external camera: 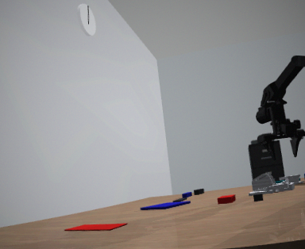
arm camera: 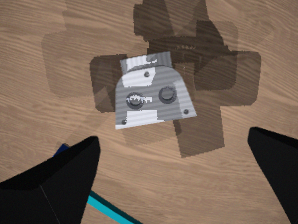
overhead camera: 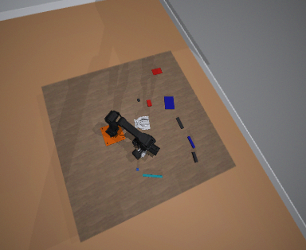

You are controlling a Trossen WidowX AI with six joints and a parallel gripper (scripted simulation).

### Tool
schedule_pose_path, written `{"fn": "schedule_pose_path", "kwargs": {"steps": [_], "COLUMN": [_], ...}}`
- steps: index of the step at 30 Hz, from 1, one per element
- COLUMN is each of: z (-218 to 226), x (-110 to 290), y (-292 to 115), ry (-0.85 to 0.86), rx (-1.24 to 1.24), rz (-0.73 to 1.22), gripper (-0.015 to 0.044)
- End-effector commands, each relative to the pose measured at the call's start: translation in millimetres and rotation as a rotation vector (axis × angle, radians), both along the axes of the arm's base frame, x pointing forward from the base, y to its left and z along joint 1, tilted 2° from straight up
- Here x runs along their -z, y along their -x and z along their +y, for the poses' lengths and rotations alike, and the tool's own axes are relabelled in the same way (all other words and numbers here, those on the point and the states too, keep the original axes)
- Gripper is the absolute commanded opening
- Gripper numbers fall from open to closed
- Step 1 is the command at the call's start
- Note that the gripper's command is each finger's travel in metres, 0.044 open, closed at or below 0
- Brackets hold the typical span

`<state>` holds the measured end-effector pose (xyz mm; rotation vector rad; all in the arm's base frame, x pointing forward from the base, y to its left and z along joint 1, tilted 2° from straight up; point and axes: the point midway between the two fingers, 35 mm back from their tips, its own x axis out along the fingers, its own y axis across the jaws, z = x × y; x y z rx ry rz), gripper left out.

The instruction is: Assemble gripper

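Note:
The housing plate (arm camera: 172,111) (overhead camera: 143,154) lies on the table, its two large round holes facing up in the wrist view. My gripper (arm camera: 176,139) (external camera: 284,157) is open and empty above the table. In the wrist view the plate lies a little beyond the line between the fingertips, left of centre. The gripper base (overhead camera: 147,128) (external camera: 257,193) stands apart from the plate, nearer the arm's shoulder side, with the pale jaws (overhead camera: 144,120) (external camera: 264,181) on it. Whether their teeth mesh is too small to tell. The base is outside the wrist view.
A small blue block (overhead camera: 137,169) (arm camera: 63,148) and a teal bar (overhead camera: 152,175) (arm camera: 112,207) lie near the plate. A small red block (overhead camera: 149,103), a blue slab (overhead camera: 169,103), a red slab (overhead camera: 157,71) and dark bars lie farther off. The orange mount (overhead camera: 107,140) is under the arm.

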<state>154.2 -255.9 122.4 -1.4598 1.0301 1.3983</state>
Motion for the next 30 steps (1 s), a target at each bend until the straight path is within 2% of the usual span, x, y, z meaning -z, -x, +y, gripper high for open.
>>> {"fn": "schedule_pose_path", "kwargs": {"steps": [1,9,15,30], "z": [-4.7,-7.6,-7.6,-7.6], "x": [-1.1,0.2,37.7,54.8], "y": [6.5,11.2,9.6,8.9], "ry": [-0.001,-0.001,-0.001,-0.001], "rx": [-0.076,-0.127,-0.127,-0.127], "rz": [-0.004,-0.004,-0.004,-0.004], "gripper": [0.044,0.044,0.044,0.044]}}
